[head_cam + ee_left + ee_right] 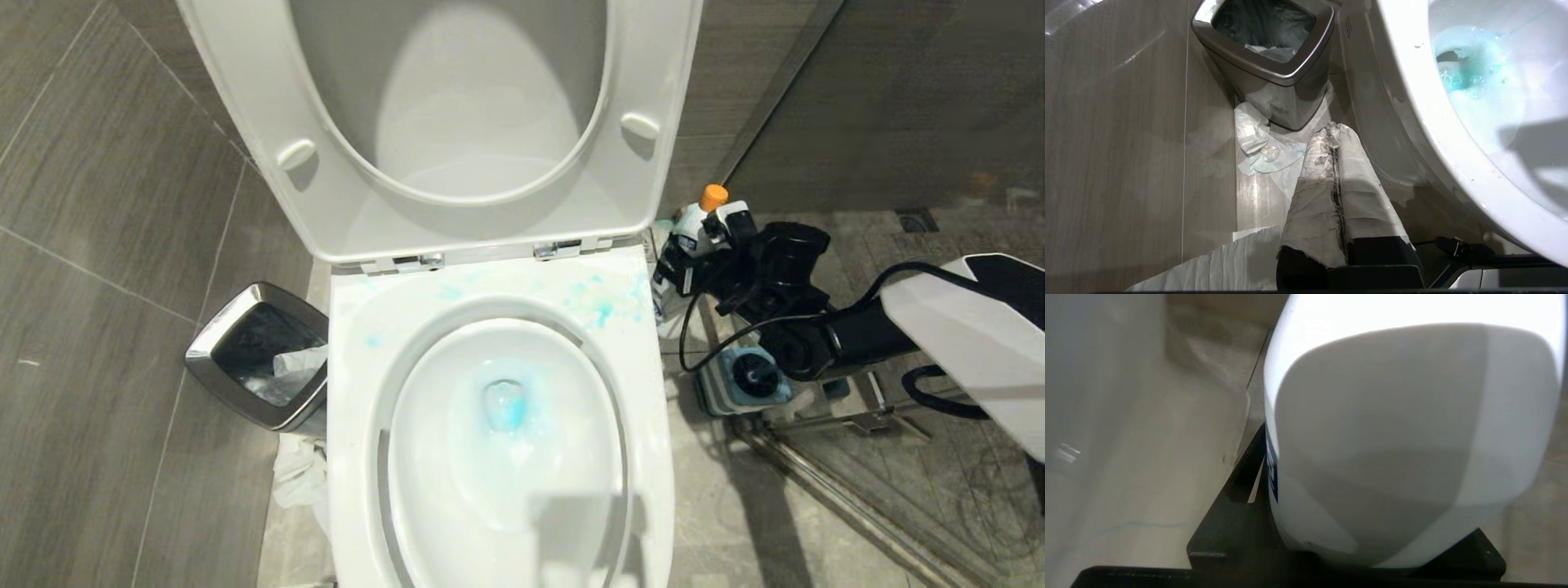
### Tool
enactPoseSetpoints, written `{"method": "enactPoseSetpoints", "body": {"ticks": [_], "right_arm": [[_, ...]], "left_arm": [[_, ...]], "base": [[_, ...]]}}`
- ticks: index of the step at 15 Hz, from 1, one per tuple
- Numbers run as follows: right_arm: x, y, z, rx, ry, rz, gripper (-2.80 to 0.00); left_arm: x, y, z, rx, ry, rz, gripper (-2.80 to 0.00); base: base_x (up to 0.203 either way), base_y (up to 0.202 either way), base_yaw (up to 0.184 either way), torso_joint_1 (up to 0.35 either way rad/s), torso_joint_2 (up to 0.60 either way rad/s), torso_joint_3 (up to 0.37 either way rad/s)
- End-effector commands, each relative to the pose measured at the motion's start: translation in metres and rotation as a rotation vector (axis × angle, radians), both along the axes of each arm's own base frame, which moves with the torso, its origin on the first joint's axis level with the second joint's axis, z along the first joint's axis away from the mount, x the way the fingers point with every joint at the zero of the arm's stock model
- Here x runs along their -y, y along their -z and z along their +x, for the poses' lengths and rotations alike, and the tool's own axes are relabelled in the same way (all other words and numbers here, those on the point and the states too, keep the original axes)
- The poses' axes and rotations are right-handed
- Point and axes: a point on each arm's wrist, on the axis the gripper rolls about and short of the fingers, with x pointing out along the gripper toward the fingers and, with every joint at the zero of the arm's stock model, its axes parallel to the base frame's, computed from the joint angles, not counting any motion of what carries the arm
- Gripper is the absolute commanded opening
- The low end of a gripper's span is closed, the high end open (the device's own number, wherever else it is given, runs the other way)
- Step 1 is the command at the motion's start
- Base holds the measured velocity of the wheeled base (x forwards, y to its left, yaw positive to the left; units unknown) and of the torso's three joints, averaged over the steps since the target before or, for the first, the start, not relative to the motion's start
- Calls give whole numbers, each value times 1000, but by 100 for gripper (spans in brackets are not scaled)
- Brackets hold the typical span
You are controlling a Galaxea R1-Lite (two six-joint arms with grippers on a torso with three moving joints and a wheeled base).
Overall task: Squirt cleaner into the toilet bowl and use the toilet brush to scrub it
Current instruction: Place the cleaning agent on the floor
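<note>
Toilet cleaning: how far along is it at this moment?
Squirting looks done: turquoise cleaner pools in the white ceramic toilet bowl and streaks its back rim. In hand: the right pincer grips the white orange-capped bottle beside the toilet. Left: scrubbing; the black-bristled brush sits in its holder.

turquoise cleaner (506,404), white toilet bowl (653,457), seemingly steel-rimmed bin (245,343)

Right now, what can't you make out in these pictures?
- Toilet brush: head view, the right arm hides its handle.
- Cleaner bottle: the right end effector covers part of its label; in the right wrist view it is too close to read.
- Bin: contents under the white tissue hidden.
</note>
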Motion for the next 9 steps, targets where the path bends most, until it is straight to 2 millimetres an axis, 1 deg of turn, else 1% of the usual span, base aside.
{"method": "enactPoseSetpoints", "body": {"ticks": [1,4,9], "right_arm": [[-2,23,17,-8,1,-24,-280],[-4,21,30,52,-25,-63,-280],[-8,8,42,165,-83,-151,-280]], "left_arm": [[0,0,0,0,0,0,-280],[0,0,0,-1,0,2,-280],[0,0,0,-1,0,2,-280]], "base": [[0,0,0,7,-2,-196],[0,0,0,1,2,-197],[0,0,0,2,6,-196]]}}
